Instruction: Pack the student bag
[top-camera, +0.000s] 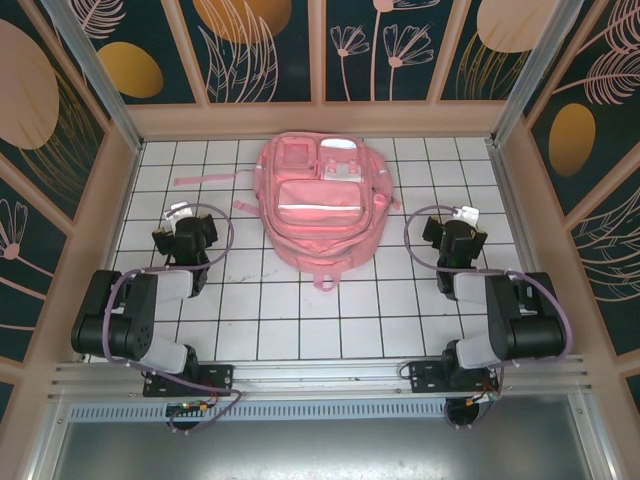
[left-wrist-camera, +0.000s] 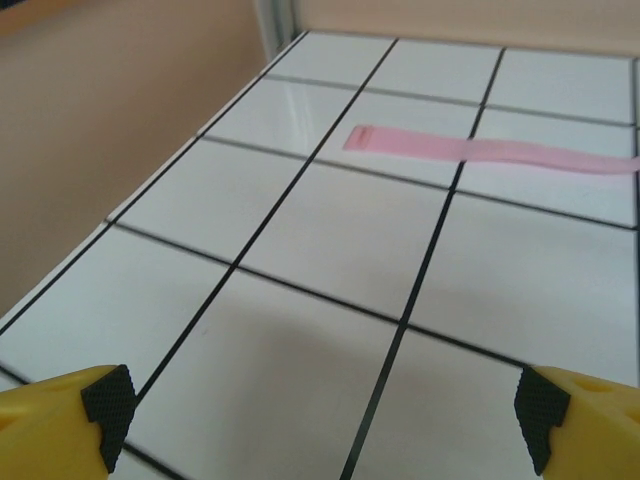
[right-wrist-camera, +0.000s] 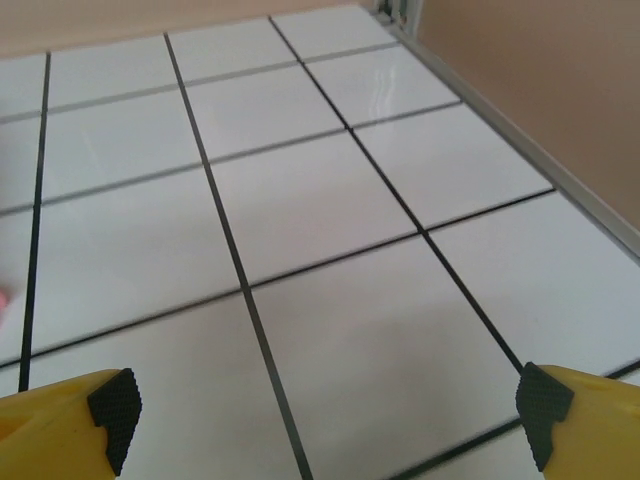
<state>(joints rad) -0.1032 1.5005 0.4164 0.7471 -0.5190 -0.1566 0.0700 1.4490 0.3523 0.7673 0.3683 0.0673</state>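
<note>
Grip: left end effector (left-wrist-camera: 325, 405) wide apart, empty; right end effector (right-wrist-camera: 328, 405) likewise.

The strap (left-wrist-camera: 490, 150) runs off the left wrist view's right edge, the left fingers (left-wrist-camera: 55, 425) and right fingers (right-wrist-camera: 585, 425) are cropped at the bottom, and a pink sliver (right-wrist-camera: 2, 298) at the right wrist view's left edge is too small to identify.

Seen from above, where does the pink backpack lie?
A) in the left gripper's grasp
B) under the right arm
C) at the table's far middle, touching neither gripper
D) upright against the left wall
C: the student bag lies flat at the far middle of the table, with the left gripper and right gripper open on either side, apart from it.
</note>
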